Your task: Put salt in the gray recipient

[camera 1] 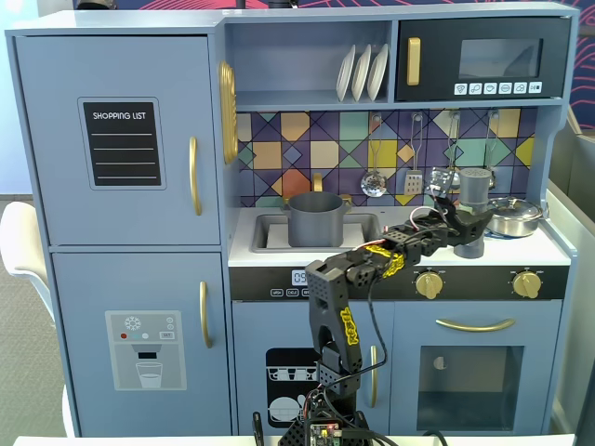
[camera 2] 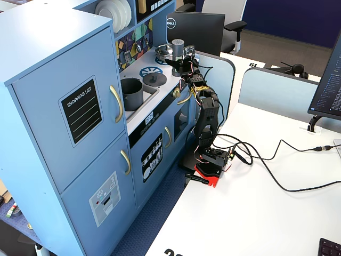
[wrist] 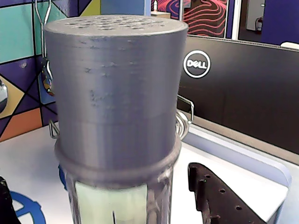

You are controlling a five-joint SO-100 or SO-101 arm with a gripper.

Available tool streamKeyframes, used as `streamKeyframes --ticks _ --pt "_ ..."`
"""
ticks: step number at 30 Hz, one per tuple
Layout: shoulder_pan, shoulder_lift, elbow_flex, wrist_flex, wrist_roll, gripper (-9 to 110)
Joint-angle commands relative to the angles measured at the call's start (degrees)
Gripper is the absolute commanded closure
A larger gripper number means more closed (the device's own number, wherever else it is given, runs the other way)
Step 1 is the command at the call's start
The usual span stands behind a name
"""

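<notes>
Right of the sink, the gripper (camera 1: 462, 226) jaws flank the salt shaker (camera 1: 475, 190); grip state unclear; the gray pot (camera 1: 316, 219) sits in the sink (camera 1: 271, 232).

salt (camera 1: 476, 189): tall slim gray cylinder, perforated lighter-gray top, pale green label low on its body in the wrist view (wrist: 112, 198).
salt pose: upright.
salt place: on the white counter at the right of the toy kitchen in a fixed view, well apart from the pot; in the other fixed view (camera 2: 178, 47) it stands at the far end of the counter.
pot (camera 1: 317, 219): matte dark-gray cylinder, wide, straight-walled, open top, small side handles.
pot pose: upright.
pot place: in the sink recess, left of the salt in a fixed view; nearer the camera in the other fixed view (camera 2: 131, 93).
</notes>
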Motion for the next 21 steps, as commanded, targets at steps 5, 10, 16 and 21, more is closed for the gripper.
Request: streamKeyframes --ticks 5,10,16,21 --pt "-1.85 -8.26 -14.94 -1.76 -1.32 51" --pt "-2.46 -11.07 -18.19 -1.93 -2.55 58" --pt "-3.52 -11.43 -18.54 -2.29 -5.01 89" --pt "-3.87 -9.76 -18.28 -2.29 -5.36 101"
